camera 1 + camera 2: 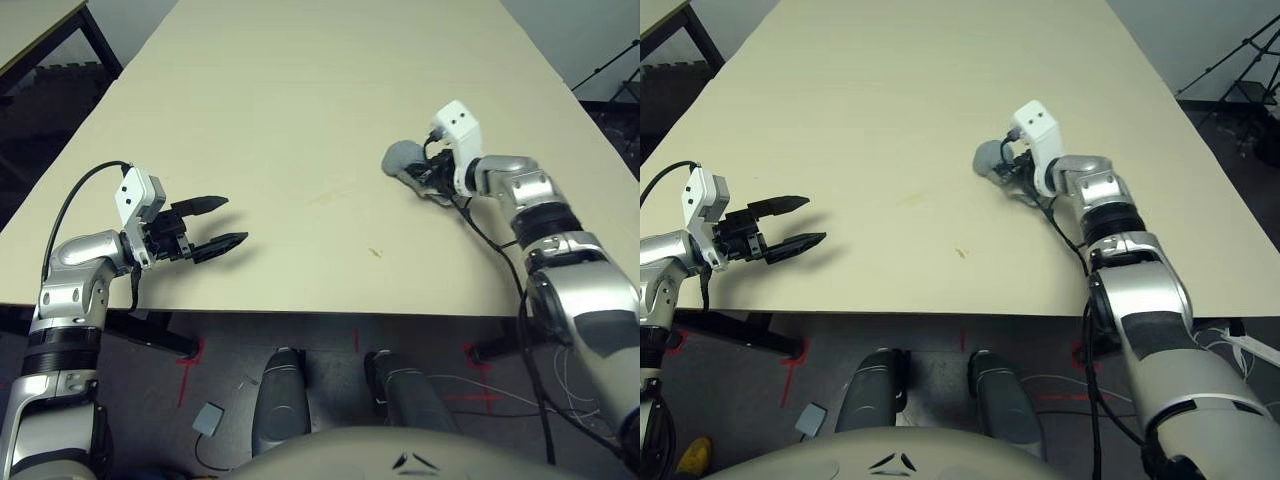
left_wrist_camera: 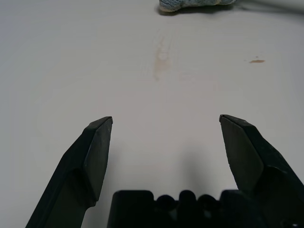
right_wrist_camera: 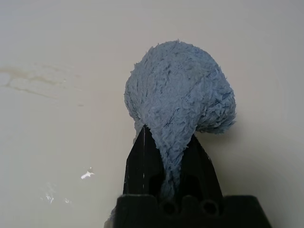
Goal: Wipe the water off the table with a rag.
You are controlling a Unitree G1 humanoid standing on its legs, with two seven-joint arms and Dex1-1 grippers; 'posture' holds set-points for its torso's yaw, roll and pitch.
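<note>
My right gripper (image 1: 415, 172) is shut on the grey-blue rag (image 1: 400, 157), which bunches into a rumpled ball past the fingertips (image 3: 142, 142) and rests on the table (image 1: 300, 90) right of centre. A pale amber smear of water (image 1: 330, 196) lies left of the rag. A small brown droplet (image 1: 375, 252) sits nearer the front edge. The same smear (image 2: 162, 64) and droplet (image 2: 257, 61) lie on the table ahead of my left gripper (image 1: 235, 220). It hovers open and empty over the front left of the table.
A darker-framed side table (image 1: 30, 25) stands beyond the far left corner. A black stand (image 1: 610, 70) is off the table's right side. A black cable (image 1: 480, 225) trails from my right wrist across the tabletop. The front edge (image 1: 300, 312) is close.
</note>
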